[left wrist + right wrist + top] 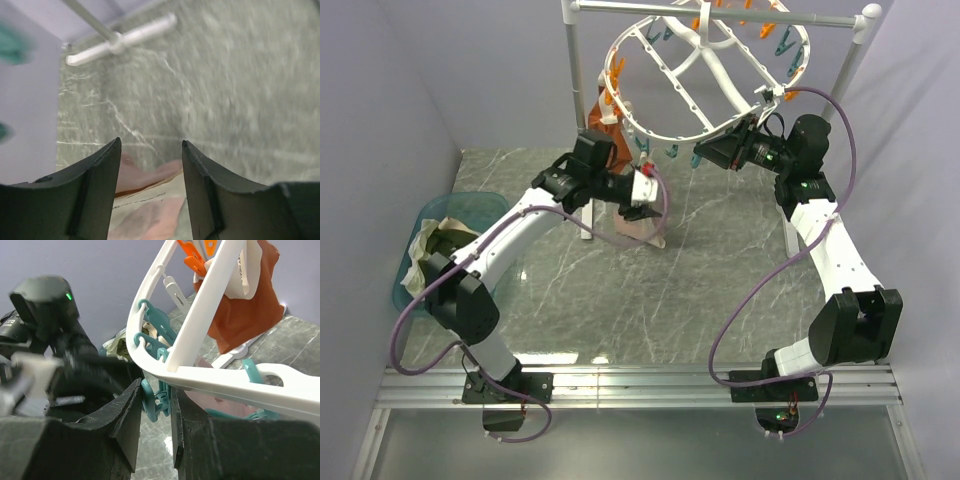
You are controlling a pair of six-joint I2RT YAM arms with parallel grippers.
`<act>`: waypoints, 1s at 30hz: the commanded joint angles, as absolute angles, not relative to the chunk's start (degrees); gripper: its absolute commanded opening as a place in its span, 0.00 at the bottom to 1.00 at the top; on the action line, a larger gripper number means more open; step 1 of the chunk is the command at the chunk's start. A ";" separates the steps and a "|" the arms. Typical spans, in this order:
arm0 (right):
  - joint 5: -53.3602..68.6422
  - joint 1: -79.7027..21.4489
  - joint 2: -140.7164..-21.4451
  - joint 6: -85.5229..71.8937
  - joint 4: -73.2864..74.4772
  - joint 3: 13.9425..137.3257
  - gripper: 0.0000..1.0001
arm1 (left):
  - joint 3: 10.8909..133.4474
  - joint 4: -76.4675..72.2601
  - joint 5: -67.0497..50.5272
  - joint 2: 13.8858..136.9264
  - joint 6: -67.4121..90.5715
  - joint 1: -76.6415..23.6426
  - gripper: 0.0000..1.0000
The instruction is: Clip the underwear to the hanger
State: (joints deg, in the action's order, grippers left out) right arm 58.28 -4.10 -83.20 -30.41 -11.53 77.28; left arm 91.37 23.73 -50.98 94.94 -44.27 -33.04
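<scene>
The white oval hanger hangs tilted from the rail, with orange and teal pegs on its rim. My right gripper reaches its lower rim and is shut on a teal peg. The pinkish-beige underwear sits under the rim, just below my left gripper. In the left wrist view the left gripper is open, with the underwear showing beneath the gap and touching neither finger. Pink cloth shows behind the rim. I cannot tell whether a peg holds it.
A rust-orange garment hangs from the hanger's left side. The white pole stand rises behind my left arm, its foot on the marble table. A teal basket with olive-green cloth stands at the left.
</scene>
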 commanded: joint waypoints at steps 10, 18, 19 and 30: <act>57.57 -4.04 -82.00 -30.59 -11.52 79.63 0.00 | 98.16 58.25 -28.94 104.49 -101.41 -42.36 0.53; 57.13 -4.13 -81.13 -28.74 -9.32 79.72 0.00 | 105.81 61.53 -25.93 109.16 -103.54 -41.66 0.52; 57.13 -4.13 -81.04 -28.31 -8.79 79.63 0.00 | 106.26 61.35 -25.93 109.42 -103.36 -41.49 0.52; 55.81 -4.22 -79.19 -27.16 -8.35 77.17 0.00 | 108.72 57.49 -24.26 112.59 -103.09 -39.73 0.52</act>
